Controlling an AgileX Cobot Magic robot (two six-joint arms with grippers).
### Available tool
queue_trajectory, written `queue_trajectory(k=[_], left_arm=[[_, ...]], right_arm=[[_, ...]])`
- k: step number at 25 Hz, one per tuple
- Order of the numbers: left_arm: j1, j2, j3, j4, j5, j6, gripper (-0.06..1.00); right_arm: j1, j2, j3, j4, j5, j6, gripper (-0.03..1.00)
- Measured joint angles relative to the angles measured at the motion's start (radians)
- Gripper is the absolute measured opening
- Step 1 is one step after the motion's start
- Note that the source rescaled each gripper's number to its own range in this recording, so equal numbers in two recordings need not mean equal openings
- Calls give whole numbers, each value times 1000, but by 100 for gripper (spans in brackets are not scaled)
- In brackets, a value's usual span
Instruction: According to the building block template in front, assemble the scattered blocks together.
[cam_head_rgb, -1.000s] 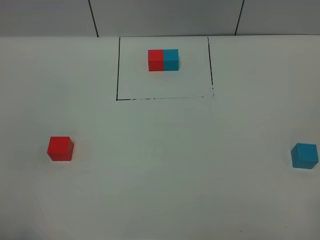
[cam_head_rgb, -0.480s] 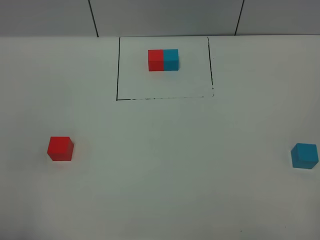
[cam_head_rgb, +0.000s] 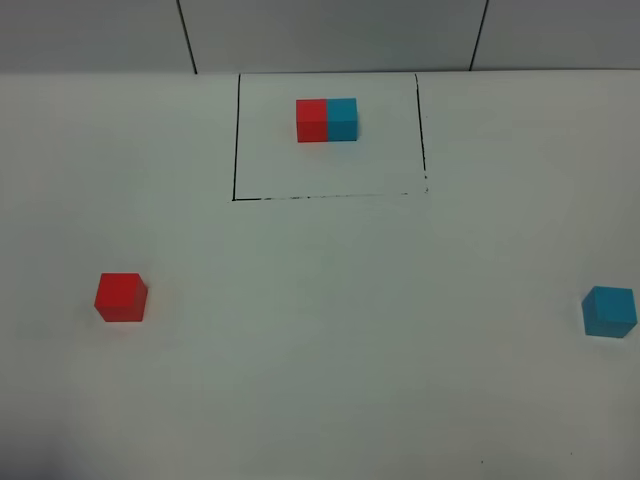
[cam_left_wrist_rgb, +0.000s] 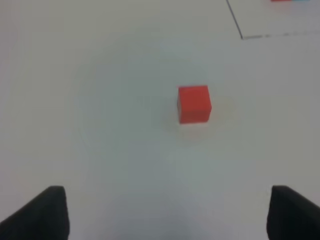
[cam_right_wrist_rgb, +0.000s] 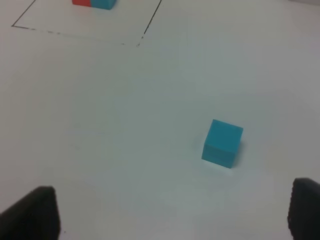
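Only the very tips of the robot show up. The left gripper (cam_left_wrist_rgb: 167, 215) has two plain matte black jaws with blunt, angled ends. The right gripper (cam_right_wrist_rgb: 172, 212) looks the same, black and a bit blurry.

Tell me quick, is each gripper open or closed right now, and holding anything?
Left gripper: open, holding nothing.
Right gripper: open, holding nothing.
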Motion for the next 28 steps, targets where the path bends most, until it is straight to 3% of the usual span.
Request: queue_trajectory(k=[6,11,16,23,28], left_arm=[[0,409,-159,-1,86,-28,93],[0,726,-234,-1,90,-43,93],[-26,977,-246,11,28,-61,91],[-140,1217,-255,97,-200,-193,91],[-210,1371,-337,99,-220,-205,91]], right_arm=[[0,0,0,0,0,0,83],[0,0,0,0,0,0,82],[0,0,0,0,0,0,81],[0,0,0,0,0,0,80],[0,0,0,0,0,0,79]])
